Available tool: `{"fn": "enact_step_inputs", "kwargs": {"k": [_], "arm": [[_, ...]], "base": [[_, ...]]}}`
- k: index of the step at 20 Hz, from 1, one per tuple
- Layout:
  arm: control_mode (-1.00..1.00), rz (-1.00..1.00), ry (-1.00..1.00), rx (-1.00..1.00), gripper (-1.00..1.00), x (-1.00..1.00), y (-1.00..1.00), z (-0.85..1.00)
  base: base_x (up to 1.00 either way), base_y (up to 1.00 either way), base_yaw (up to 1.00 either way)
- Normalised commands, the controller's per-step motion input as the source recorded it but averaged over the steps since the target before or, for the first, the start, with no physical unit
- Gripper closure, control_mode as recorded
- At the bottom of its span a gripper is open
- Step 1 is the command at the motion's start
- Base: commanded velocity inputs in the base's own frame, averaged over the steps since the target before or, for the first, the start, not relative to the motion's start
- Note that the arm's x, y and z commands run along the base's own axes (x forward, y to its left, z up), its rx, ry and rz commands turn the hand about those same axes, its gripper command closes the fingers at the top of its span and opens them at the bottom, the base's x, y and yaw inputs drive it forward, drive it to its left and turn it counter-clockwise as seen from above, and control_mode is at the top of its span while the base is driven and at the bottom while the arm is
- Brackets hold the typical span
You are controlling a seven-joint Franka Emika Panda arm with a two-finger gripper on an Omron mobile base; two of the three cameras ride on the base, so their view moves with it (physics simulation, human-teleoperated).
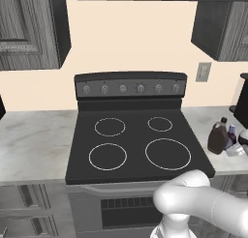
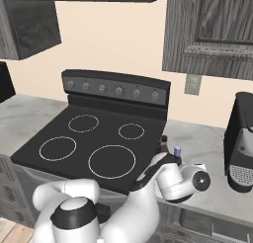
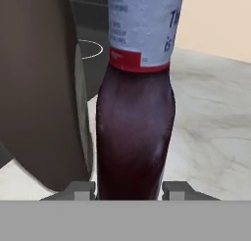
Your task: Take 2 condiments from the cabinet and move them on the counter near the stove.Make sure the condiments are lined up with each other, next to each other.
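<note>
Left of your counter (image 1: 220, 160) stretch lies the stove (image 1: 135, 140); by its edge stands the brown bottle (image 1: 218, 137), with the purple bottle (image 3: 135, 132) just beside, clamped in your gripper (image 3: 128, 188). You're placing the second: set it level, then open the jaws

Brown bottle (image 2: 163, 144) in plain view from the left.

My pincer (image 3: 128, 190) sits tight around the purple bottle (image 3: 135, 132), with the brown bottle (image 1: 218, 138) crowding it just beside, on the stove (image 1: 135, 140) side. Towards the coffee machine (image 2: 240, 143) I see bare desk (image 2: 207, 143) to pass over.
</note>
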Motion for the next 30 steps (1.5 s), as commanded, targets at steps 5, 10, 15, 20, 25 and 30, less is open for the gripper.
{"fn": "enact_step_inputs", "kwargs": {"k": [5,10,15,20,25,30], "arm": [[-1.0,0.0,0.0,0.0,1.0,0.12,0.0,-0.16],[-1.0,0.0,0.0,0.0,1.0,0.0,0.0,-0.25],[-1.0,0.02,-0.04,0.0,1.0,0.0,0.0,-0.2],[-1.0,0.03,-0.05,0.0,1.0,0.14,0.03,-0.14],[-1.0,0.05,-0.01,0.0,1.0,0.03,0.12,-0.15],[-1.0,0.05,0.0,0.0,-1.0,-0.02,0.13,-0.14]], "base": [[0.0,0.0,0.0],[0.0,0.0,0.0],[0.0,0.0,0.0],[0.0,0.0,0.0],[0.0,0.0,0.0],[0.0,0.0,0.0]]}}
